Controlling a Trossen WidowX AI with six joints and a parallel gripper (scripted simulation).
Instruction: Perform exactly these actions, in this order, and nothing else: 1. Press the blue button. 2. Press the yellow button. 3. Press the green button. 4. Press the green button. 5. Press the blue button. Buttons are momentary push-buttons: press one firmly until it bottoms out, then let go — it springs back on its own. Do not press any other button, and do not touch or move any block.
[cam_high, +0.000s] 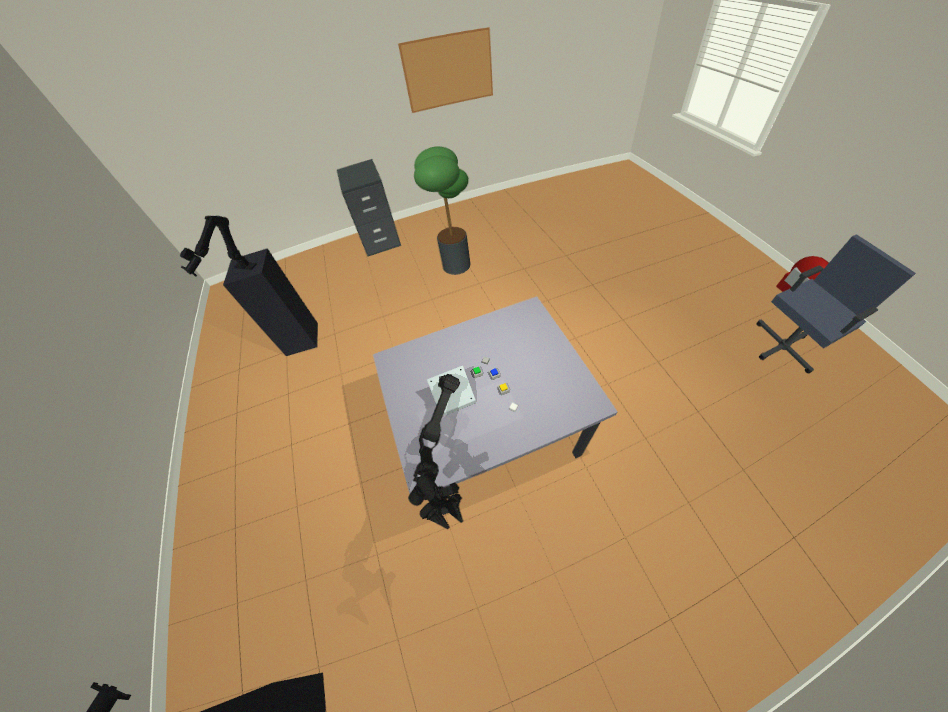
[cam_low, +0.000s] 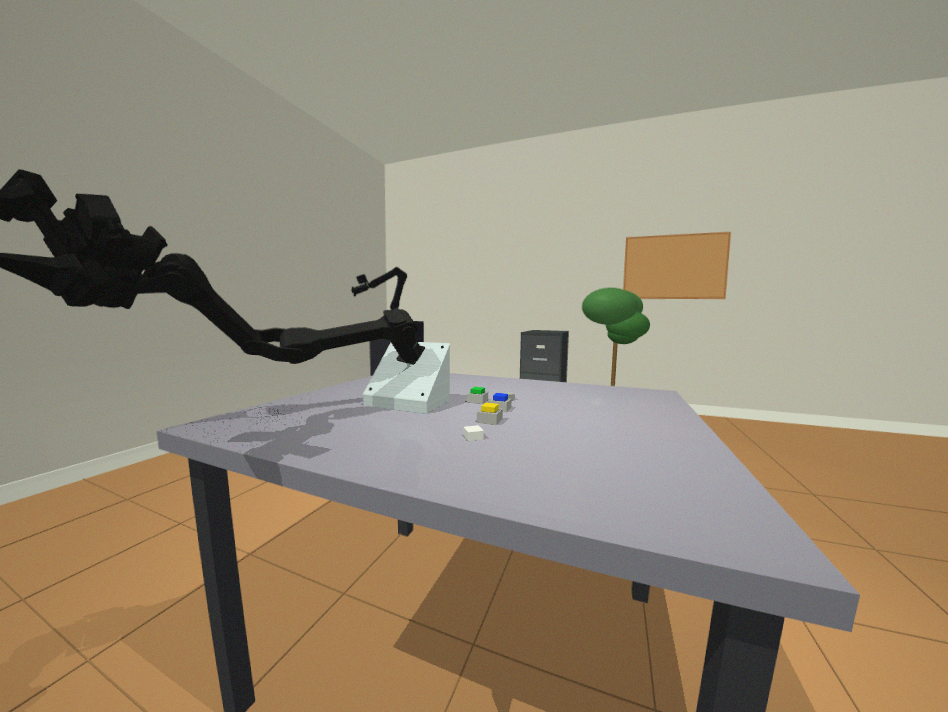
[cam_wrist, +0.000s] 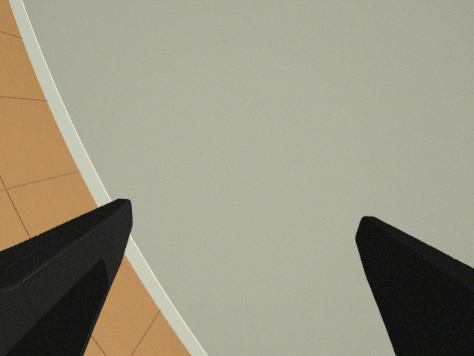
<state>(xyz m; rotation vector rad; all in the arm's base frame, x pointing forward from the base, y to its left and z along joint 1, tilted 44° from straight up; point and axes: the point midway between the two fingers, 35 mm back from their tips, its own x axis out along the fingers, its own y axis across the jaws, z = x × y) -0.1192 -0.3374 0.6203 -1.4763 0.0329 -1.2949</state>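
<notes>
The black parallel jaws stand wide apart with nothing between them, out past the grey desk (cam_high: 551, 360) edge and well away from the buttons. On the desk, the small green button (cam_high: 476, 370), blue button (cam_high: 494, 373) and yellow button (cam_high: 503, 387) cluster beside the white wedge-shaped arm base (cam_low: 410, 379).

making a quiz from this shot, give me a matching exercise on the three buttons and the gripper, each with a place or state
Column 1
1. green button
2. blue button
3. yellow button
4. gripper

Column 2
a. button closest to the white block near the table edge
b. open, nothing between its fingers, off past the table edge
c. button closest to the arm's white mount
d. middle button of the three

Pairs: 1-c, 2-d, 3-a, 4-b
</notes>
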